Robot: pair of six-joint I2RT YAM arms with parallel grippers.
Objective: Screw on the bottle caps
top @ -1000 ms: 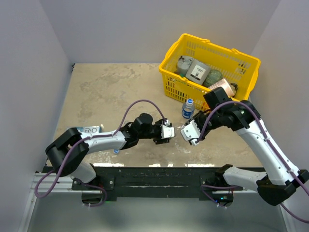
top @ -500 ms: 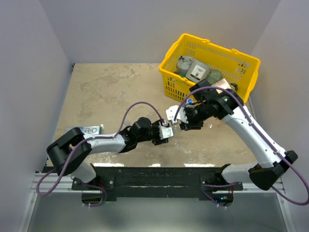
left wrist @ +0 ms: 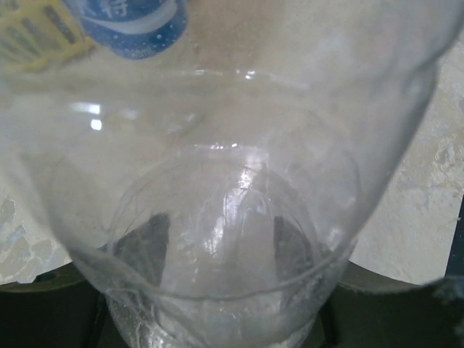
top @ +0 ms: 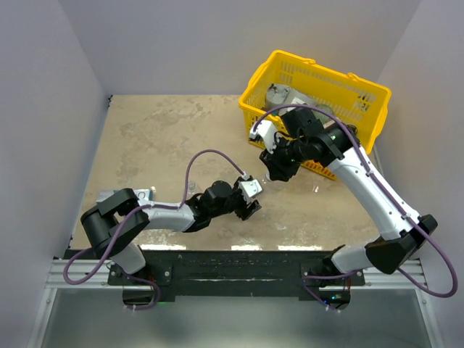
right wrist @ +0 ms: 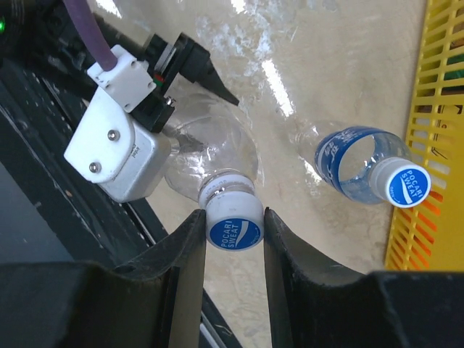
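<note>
As the left fingers (right wrist: 190, 61) clamp the body of a clear unlabelled bottle (right wrist: 214, 148) near the middle of the bench (top: 159, 138), we see the right fingers (right wrist: 181, 268) closed on either side of its blue cap (right wrist: 233, 230), which sits on the neck. In the right wrist view, a second bottle (right wrist: 348, 163) with a blue label sits at 2 o'clock from that cap, wearing its own cap (right wrist: 406, 185), just beside the yellow basket (right wrist: 435, 72) at 3 o'clock.
</note>
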